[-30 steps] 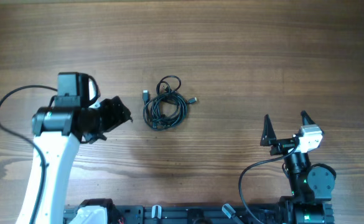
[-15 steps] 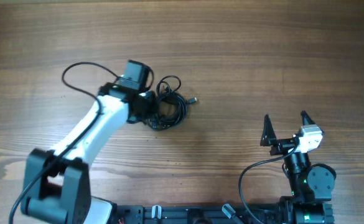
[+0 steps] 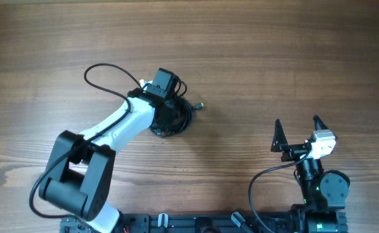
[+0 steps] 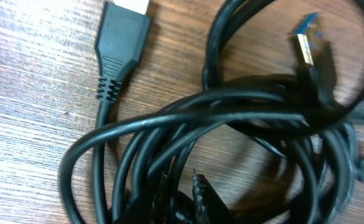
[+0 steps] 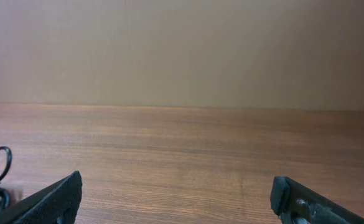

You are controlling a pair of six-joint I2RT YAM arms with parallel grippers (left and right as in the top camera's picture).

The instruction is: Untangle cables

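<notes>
The cables (image 3: 184, 116) lie in one coiled bundle on the table (image 3: 273, 52), left of centre in the overhead view, with your left arm reaching over them. Expect them to be light, limp and somewhat springy. Lifting one strand will probably drag the whole knot along, and the smooth jackets may slip through a loose pinch. The moulded plugs look like the firmer holds: the black plug (image 4: 122, 37) at the upper left of the left wrist view, or the silver-tipped plug (image 4: 311, 53) at the upper right, which lies partly free of the loops.

Your left gripper (image 4: 180, 190) is down in the coil at the bottom edge of that view, its tips narrow. Whether a strand is caught between them you cannot tell, since the fingers are cut off by the frame and black sits on black. From overhead the wrist hides the bundle's left half, and how many cords there are, or which crosses over which, is hard to make out. Your right gripper (image 3: 298, 133) stands wide and empty at the lower right, well apart.
</notes>
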